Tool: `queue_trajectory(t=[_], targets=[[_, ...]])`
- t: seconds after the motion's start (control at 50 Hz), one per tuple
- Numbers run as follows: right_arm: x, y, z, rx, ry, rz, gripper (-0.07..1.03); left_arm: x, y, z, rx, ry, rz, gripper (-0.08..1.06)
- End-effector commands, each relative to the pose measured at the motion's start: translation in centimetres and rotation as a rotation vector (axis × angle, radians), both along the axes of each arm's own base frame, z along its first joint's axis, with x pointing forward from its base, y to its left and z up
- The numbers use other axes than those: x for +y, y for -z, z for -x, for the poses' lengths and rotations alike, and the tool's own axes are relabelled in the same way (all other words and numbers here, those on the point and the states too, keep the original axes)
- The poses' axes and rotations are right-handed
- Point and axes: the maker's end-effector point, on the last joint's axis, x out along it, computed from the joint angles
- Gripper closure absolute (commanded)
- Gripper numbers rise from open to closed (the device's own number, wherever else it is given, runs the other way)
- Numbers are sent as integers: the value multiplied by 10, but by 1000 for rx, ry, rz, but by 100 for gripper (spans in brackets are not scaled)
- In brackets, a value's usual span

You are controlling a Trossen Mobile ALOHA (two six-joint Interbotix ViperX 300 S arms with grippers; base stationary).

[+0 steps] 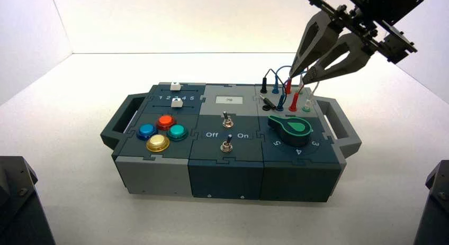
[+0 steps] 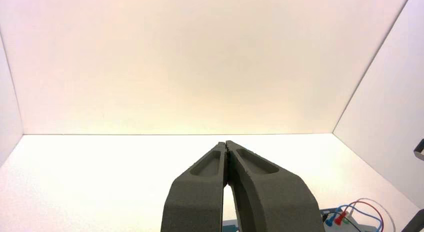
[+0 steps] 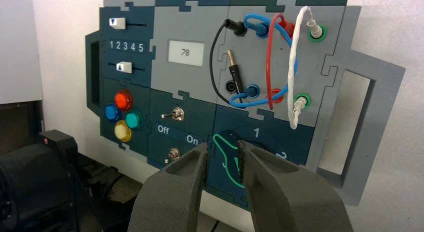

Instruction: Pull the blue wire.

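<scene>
The blue wire (image 3: 245, 104) arches between two blue plugs on the grey socket panel at the box's back right. It also shows in the high view (image 1: 280, 68) and, far off, in the left wrist view (image 2: 361, 202). My right gripper (image 1: 301, 73) hangs just above the wire loops, open and empty; in the right wrist view (image 3: 222, 144) its fingers stand apart over the knob. My left gripper (image 2: 226, 143) is shut and empty, parked away from the box, facing the white wall.
On the same panel are a red lead (image 3: 270, 61), a white lead (image 3: 294, 66) and a black lead (image 3: 214, 66) with one plug (image 3: 233, 64) lying loose. The box (image 1: 227, 171) also bears a display reading 78 (image 3: 185, 52), toggle switches, coloured buttons, sliders and a knob (image 1: 291, 127).
</scene>
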Motion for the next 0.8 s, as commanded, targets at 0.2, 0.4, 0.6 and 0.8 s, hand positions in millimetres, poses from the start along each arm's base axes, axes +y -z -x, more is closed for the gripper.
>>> queue_trajectory(t=[0.2, 0.4, 0.6, 0.8], targets=[[8, -9, -19, -42, 21, -18, 62, 2, -10, 0, -31, -11, 7, 101], [10, -2, -24, -27, 28, -3, 62, 2, -11, 0, -32, -12, 6, 101], [9, 5, -28, -21, 37, 11, 62, 2, -11, 0, -34, -13, 5, 101], [9, 8, -34, -45, 54, 15, 62, 2, -12, 1, -39, -13, 4, 101]])
